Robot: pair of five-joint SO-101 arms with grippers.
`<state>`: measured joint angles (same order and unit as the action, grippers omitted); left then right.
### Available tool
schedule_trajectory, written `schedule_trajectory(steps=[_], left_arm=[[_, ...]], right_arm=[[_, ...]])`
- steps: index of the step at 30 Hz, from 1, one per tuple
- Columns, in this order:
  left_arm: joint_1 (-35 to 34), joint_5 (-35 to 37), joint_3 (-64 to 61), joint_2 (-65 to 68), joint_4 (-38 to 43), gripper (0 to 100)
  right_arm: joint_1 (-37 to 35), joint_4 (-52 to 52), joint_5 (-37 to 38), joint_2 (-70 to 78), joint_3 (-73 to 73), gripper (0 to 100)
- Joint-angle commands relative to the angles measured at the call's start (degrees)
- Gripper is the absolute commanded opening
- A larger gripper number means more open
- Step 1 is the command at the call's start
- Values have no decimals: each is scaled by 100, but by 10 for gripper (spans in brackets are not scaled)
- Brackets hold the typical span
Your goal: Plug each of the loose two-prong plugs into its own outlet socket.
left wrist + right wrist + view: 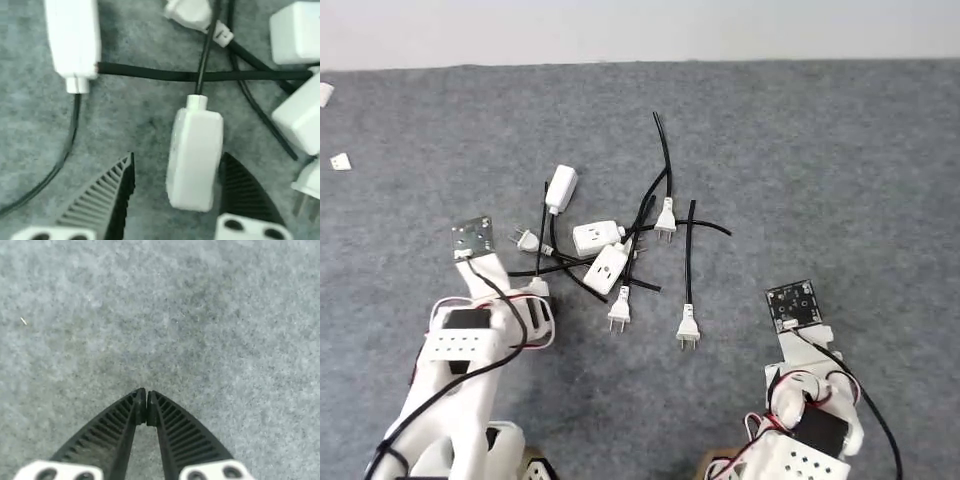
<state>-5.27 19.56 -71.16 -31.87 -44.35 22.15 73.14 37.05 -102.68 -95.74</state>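
A white outlet socket (195,160) on a black cord lies on the grey carpet between the fingers of my left gripper (177,159), which is open. One finger (112,197) stands apart from the socket and the other finger (245,192) is close against its side. In the high view this gripper (535,298) sits at the left edge of the tangle. More sockets (561,188) (597,237) (608,268) and loose two-prong plugs (666,220) (619,312) (688,330) (525,240) lie among crossing black cords. My right gripper (146,407) is shut over bare carpet.
The right arm's wrist (792,305) is to the right of the tangle, clear of the cords. Small white scraps (340,161) lie at the far left. The carpet's far edge meets a pale wall (640,30).
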Motion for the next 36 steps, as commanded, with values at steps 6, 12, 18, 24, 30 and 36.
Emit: schedule_trajectory(steps=[6,12,18,24,30,36], left_arm=[[-580,-1064,1279,-211,-1187,217],[-9,-1618,1534,-1134,-1662,62],[352,-1890,1103,-1820,-1688,13],[325,-2365,330,-2295,-1160,15],[26,-2013,-708,-2998,-273,15],[-352,-1978,-1112,-3745,-202,36]], right_arm=[[92,-110,53,40,-79,10],[119,-110,53,40,-79,9],[119,-171,53,31,-79,9],[75,-374,53,31,-79,9],[-620,-1974,-1046,101,141,8],[-2422,-1464,-2338,110,695,13]])
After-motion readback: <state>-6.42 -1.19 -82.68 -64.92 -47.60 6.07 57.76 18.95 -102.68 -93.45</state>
